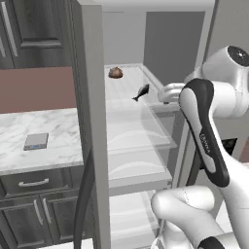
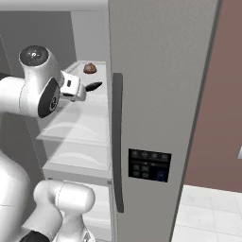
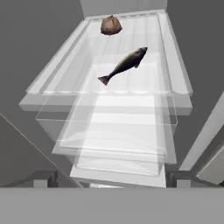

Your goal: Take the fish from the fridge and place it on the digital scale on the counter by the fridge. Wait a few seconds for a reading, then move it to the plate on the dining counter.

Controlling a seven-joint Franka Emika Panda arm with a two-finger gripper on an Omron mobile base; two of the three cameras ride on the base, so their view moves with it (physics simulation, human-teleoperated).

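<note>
A slender dark fish (image 3: 124,64) lies on the top glass shelf inside the open fridge (image 2: 156,71), tail toward me; it also shows as the fish (image 1: 141,92) and the fish (image 2: 93,86) from the base. My gripper (image 3: 113,179) is open, held in front of and a little above the shelf's front edge, short of the fish, with nothing between its fingertips (image 3: 43,177). The digital scale (image 1: 36,141) lies flat on the marble counter (image 1: 58,121) left of the fridge. The plate and the dining counter are out of view.
A rounded brown lump (image 3: 110,25) sits at the back of the same shelf, behind the fish. More glass shelves (image 1: 138,141) lie below. The fridge's open left door stands between the shelves and the counter; the other door (image 2: 142,156) stands at the right.
</note>
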